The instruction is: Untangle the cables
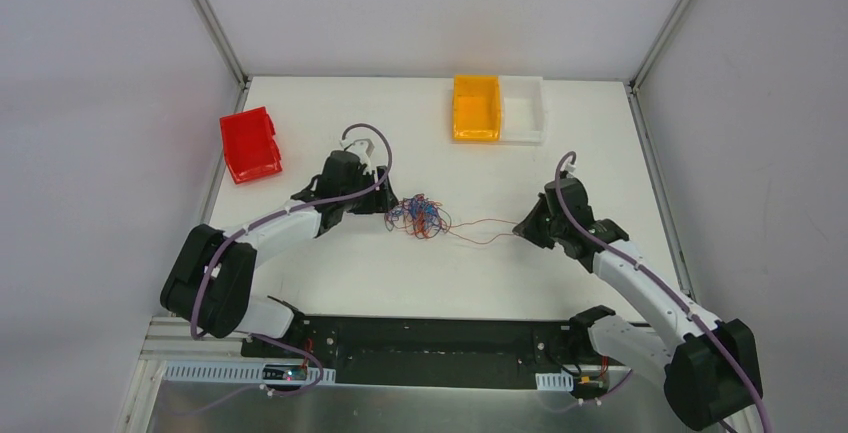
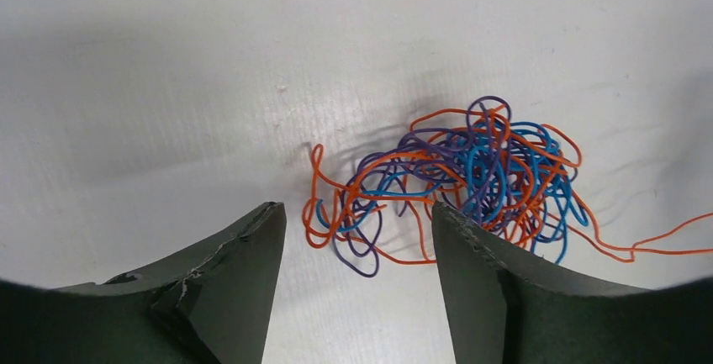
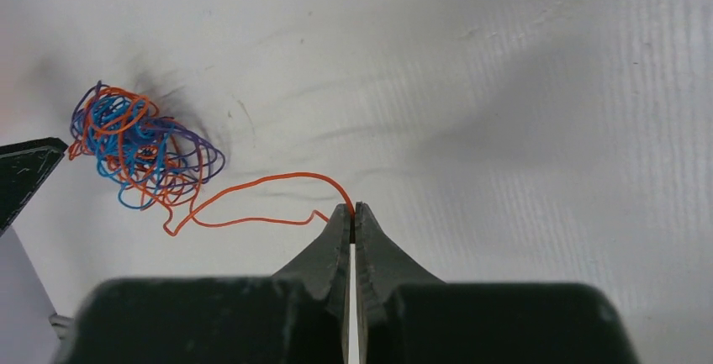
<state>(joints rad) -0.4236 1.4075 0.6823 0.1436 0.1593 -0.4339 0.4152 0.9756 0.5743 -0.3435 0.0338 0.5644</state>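
A tangled bunch of thin orange, blue and purple cables [image 1: 420, 216] lies mid-table, also in the left wrist view [image 2: 471, 171] and the right wrist view [image 3: 139, 145]. My left gripper [image 1: 385, 203] is open at the bunch's left edge, its jaws either side of a few loops [image 2: 357, 221], touching nothing. My right gripper [image 1: 520, 228] is shut on one orange cable [image 3: 269, 181] that runs from the bunch to its fingertips [image 3: 351, 210]. The orange cable trails across the table [image 1: 480, 231].
A red bin [image 1: 250, 145] stands at the far left. An orange bin [image 1: 476, 108] and a white bin [image 1: 524, 108] stand side by side at the back. The table's walls rise at the back, left and right.
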